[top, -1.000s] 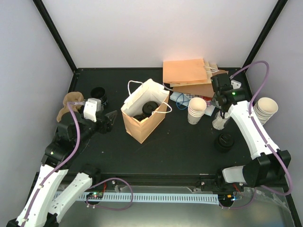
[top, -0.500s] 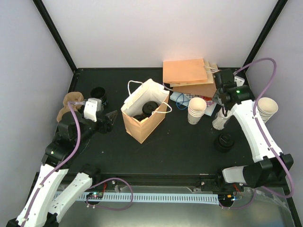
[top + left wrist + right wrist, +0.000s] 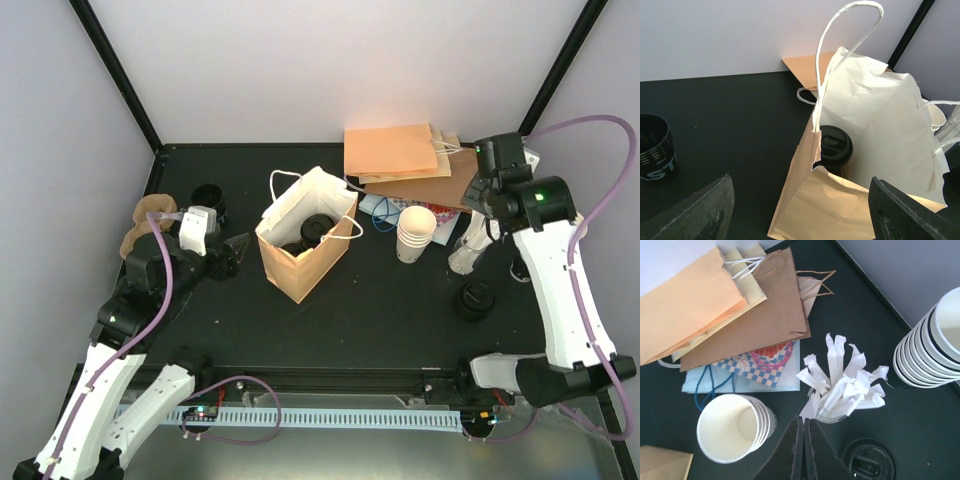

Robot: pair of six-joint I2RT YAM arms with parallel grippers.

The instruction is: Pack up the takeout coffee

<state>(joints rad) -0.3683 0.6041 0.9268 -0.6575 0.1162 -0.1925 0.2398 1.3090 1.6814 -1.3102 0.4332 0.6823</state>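
Note:
A white-and-tan paper bag stands open mid-table. Inside it sits a takeout coffee with a black lid, seen through the torn rim in the left wrist view. My left gripper is open just left of the bag, its fingers in the air. A stack of loose black lids stands on the right of the table. Above it, my right gripper is shut, pinching the end of a paper-wrapped straw that leans out of a glass of straws.
A stack of lidless white cups stands left of the straws, and a second stack stands at the right edge. Flat paper bags lie at the back. A black open cup and brown pulp carriers are at the left.
The right arm has lifted and swung back to the right, and its jaws have closed over the straws. The left arm and the bag have stayed put.

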